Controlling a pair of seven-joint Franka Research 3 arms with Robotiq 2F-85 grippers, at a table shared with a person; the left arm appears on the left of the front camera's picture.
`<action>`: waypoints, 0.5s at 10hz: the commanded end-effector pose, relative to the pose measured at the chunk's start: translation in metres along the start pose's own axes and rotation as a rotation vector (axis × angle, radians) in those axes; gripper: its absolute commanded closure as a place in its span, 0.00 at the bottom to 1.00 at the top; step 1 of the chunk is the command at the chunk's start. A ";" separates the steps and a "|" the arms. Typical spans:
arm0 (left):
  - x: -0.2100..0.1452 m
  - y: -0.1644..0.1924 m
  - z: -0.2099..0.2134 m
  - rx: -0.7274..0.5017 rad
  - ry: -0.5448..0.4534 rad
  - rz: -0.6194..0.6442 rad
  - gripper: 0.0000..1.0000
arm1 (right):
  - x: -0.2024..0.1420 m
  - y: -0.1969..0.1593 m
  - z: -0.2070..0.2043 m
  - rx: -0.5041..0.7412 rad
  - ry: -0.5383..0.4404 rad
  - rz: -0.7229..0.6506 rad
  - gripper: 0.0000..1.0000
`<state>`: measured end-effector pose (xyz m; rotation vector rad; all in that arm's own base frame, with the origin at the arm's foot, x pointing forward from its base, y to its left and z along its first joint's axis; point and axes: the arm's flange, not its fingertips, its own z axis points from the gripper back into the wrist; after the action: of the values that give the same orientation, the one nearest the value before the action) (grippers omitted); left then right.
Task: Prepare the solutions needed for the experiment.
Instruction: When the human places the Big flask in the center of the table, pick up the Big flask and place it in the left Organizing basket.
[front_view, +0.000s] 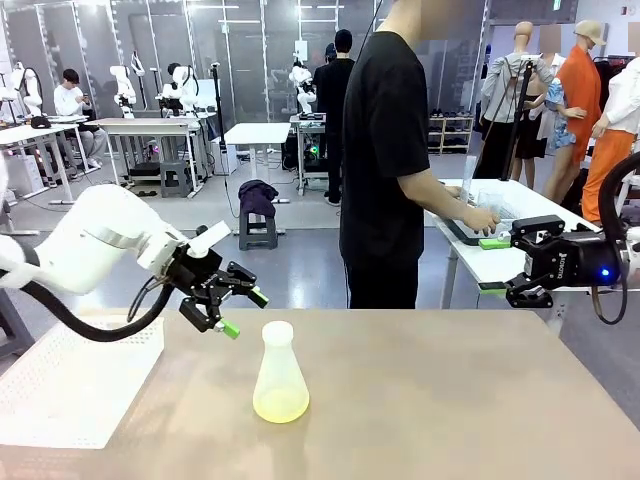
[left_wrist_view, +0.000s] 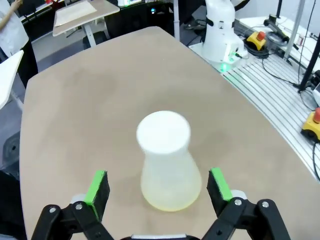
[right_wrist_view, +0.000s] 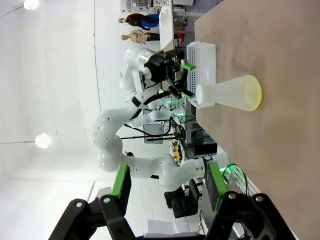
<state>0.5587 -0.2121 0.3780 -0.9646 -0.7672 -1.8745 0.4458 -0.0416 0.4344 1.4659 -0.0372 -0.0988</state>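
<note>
Standing upright on the tan bench (front_view: 430, 400), a little left of its middle and toward the near edge, is one frosted, see-through plastic conical flask (front_view: 280, 375) with a white round top. One shallow layer of pale yellow, slightly greenish solution (front_view: 281, 405) is held in the flask's wide base. No other vessel is seen on the bench.

One white perforated plastic basket (front_view: 70, 385) is set at the bench's left edge, well apart from the flask. Behind the far edge, one person in a black T-shirt (front_view: 385, 150) is turned toward a separate white side table (front_view: 480, 262), with a hand (front_view: 481, 219) at the clear items on it.

Two grippers are counted. The left gripper (front_view: 243, 312) is held above the bench, just left of the flask's neck and apart from it; its jaws are spread wide, and nothing is gripped or touched. In the left wrist view the flask is seen between and beyond the two green pads (left_wrist_view: 98, 186), with a clear gap on either side.

The right gripper (front_view: 502, 268) is held beyond the bench's far right corner, over the side table, with jaws partly spread; nothing lies between them. In the right wrist view its fingers (right_wrist_view: 121, 181) are seen apart with nothing between them.
</note>
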 end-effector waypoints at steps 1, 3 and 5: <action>-0.015 0.024 0.006 -0.010 -0.084 -0.026 0.00 | 0.000 0.001 0.000 0.003 0.002 0.003 0.24; -0.028 0.028 0.011 -0.069 -0.220 -0.033 0.00 | 0.000 0.001 0.000 0.003 0.002 0.003 0.24; -0.043 0.031 0.009 -0.113 -0.259 -0.026 0.00 | 0.000 0.001 0.000 0.003 0.002 0.003 0.24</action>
<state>0.5931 -0.1990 0.3523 -1.2172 -0.8143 -1.8519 0.4457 -0.0415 0.4344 1.4658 -0.0371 -0.0987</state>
